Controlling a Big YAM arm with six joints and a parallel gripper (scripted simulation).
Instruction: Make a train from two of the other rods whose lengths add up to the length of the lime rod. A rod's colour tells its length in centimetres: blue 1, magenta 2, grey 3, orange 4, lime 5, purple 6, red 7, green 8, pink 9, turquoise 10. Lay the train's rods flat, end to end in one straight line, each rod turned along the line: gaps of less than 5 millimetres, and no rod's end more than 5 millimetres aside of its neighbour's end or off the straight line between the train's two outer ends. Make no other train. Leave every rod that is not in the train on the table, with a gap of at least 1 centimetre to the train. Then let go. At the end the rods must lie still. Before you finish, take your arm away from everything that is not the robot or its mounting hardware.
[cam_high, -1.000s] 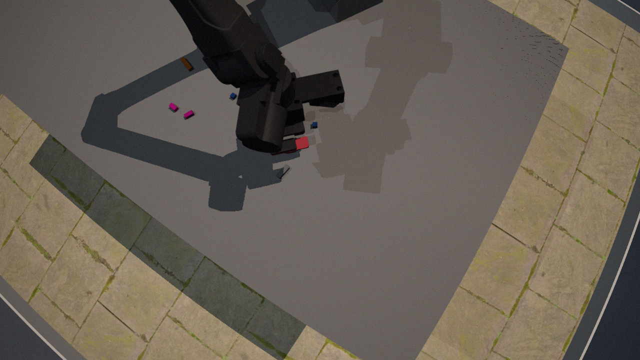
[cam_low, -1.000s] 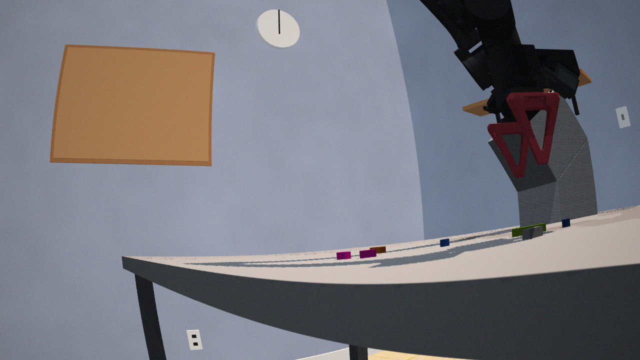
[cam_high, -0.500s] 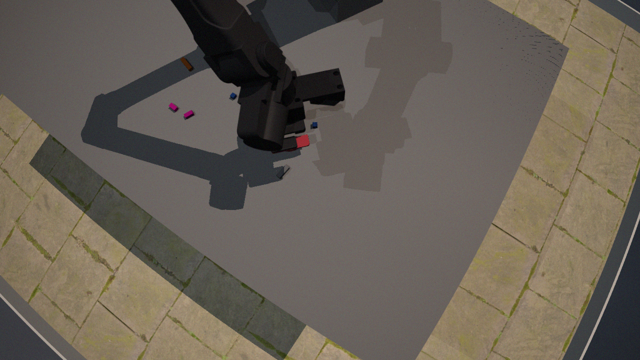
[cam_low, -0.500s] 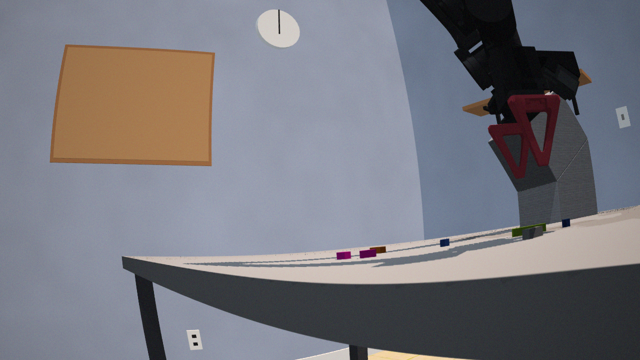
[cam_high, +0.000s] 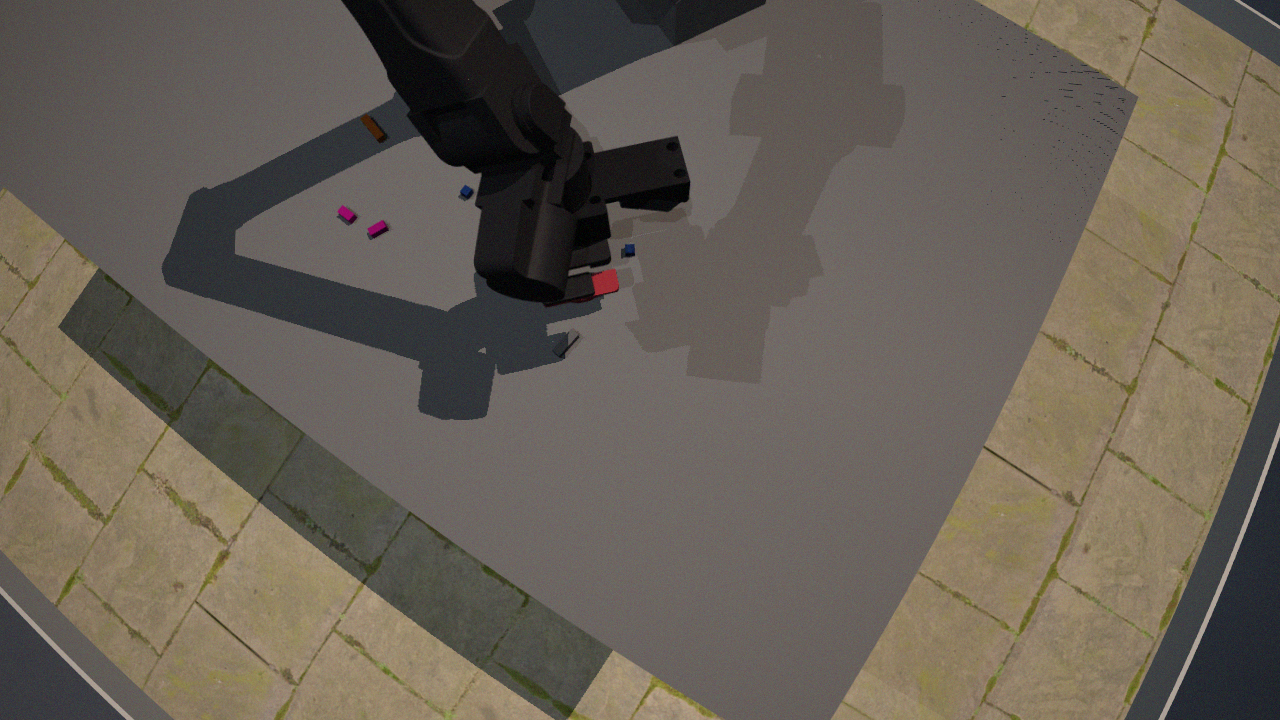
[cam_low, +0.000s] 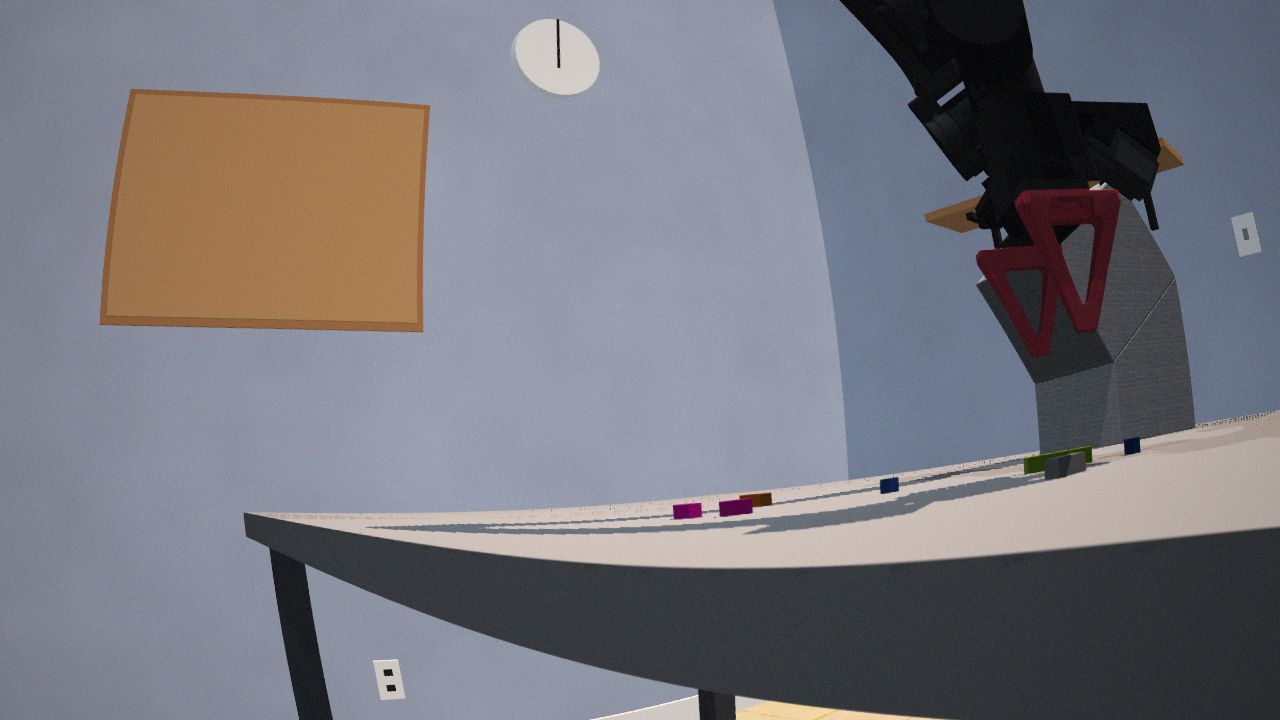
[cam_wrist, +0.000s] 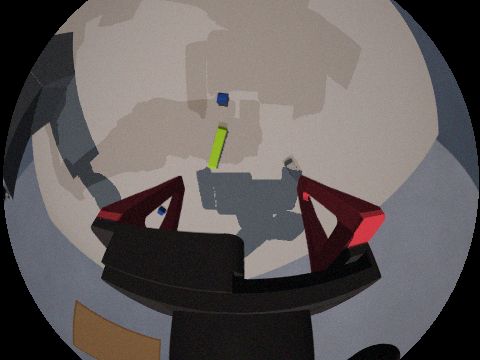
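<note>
Apparently no train exists; the end effector (cam_low: 1063, 344) (cam_wrist: 241, 177) hangs wide open, holding nothing. From the lime rod (cam_low: 1057, 455) (cam_wrist: 218, 148), the grey rod (cam_high: 566, 343) (cam_low: 1065, 465) (cam_wrist: 291, 163) lies towards four o'clock in the wrist view; next, probably, align and descend.

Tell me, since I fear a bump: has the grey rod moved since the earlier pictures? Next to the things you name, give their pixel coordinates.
No, the grey rod (cam_high: 567, 342) (cam_low: 1065, 465) (cam_wrist: 291, 163) keeps its place out on the open table.
</note>
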